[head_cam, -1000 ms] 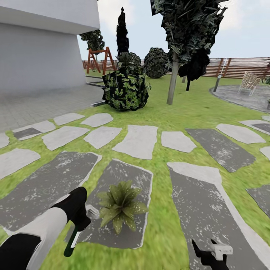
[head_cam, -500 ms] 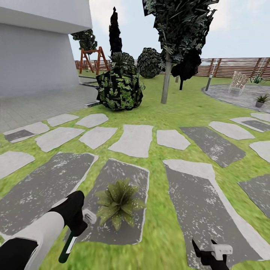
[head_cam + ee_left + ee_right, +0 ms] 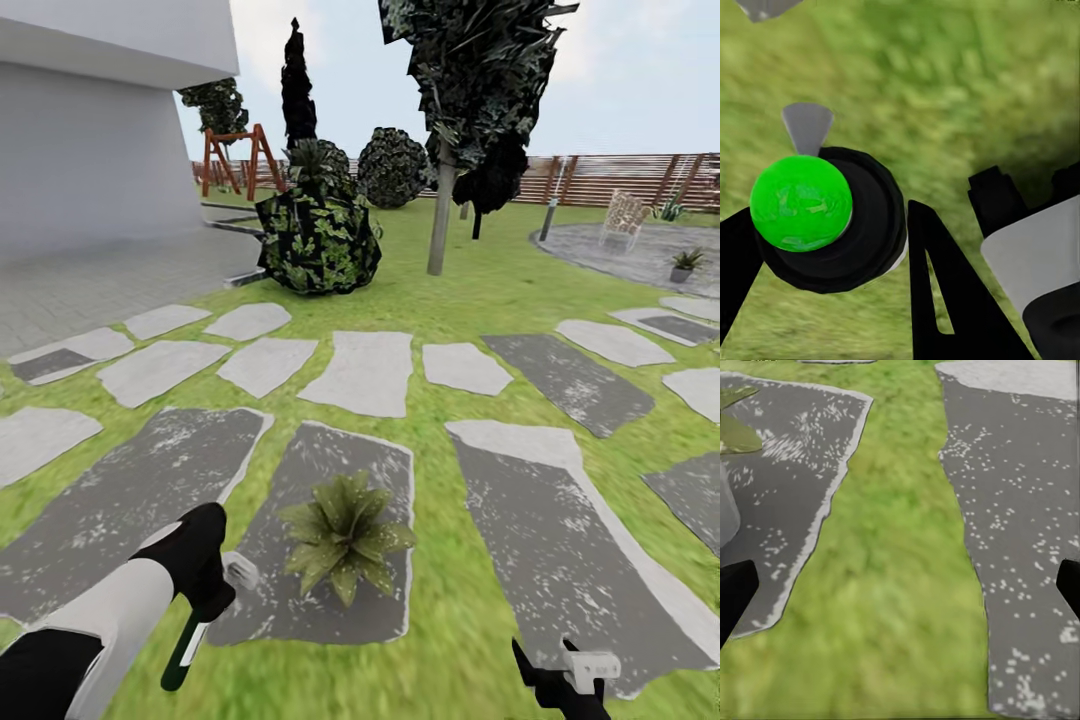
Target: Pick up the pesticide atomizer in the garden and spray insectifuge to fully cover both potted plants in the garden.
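Left gripper (image 3: 205, 590) clenched on the slim dark green-black pesticide atomizer (image 3: 185, 648), nozzle beside 1 speckled green rosette potted plant (image 3: 345, 535), positioned for spraying. Right gripper (image 3: 560, 680) released, idle.

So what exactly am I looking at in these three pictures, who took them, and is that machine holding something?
These are simulator renders from a two-armed wheeled robot in a garden. The large picture comes from its head camera, looking forward and down. The other two come from cameras near each gripper.

In the head view, the left gripper is closed around the pesticide atomizer, a slim dark bottle hanging below it. The left wrist view shows that bottle end-on between dark fingers. The right gripper is at the lower edge, open and holding nothing.

On the ground are lawn and grey stepping stones. One potted plant sits on a stone beside the left gripper. A second potted plant stands far off on the paved patio, near a chair.
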